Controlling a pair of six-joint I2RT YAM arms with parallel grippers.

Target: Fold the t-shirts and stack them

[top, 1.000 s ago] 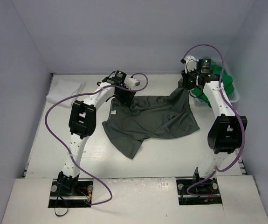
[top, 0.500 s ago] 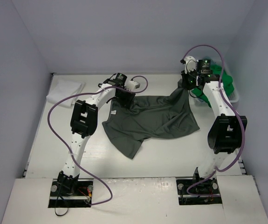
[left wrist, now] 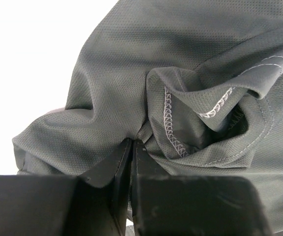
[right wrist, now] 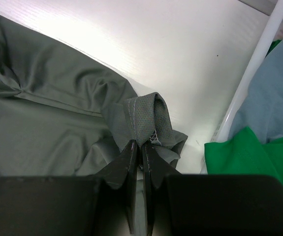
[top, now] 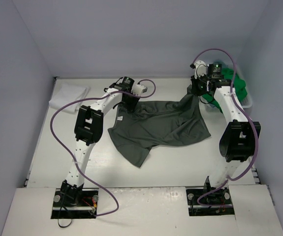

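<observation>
A dark grey t-shirt (top: 158,125) lies spread and rumpled across the middle of the table. My left gripper (top: 130,105) is shut on a bunched fold at its far left edge; in the left wrist view the jaws (left wrist: 132,142) pinch grey cloth (left wrist: 190,98). My right gripper (top: 196,94) is shut on the shirt's far right corner, lifted a little; a hemmed fold (right wrist: 146,120) sticks up between its fingers. A white t-shirt (top: 70,94) lies folded at the far left. Green (right wrist: 249,157) and teal-blue (right wrist: 276,98) t-shirts sit in the basket.
A white lattice basket (top: 247,102) stands at the far right edge beside the right arm, its rim (right wrist: 249,83) close to the right gripper. Grey walls close in the table on three sides. Purple cables loop from both arms.
The left gripper has lowered onto the shirt's far left edge and closed on a fold of cloth. The right gripper keeps its hold on the other corner, nearly still.
</observation>
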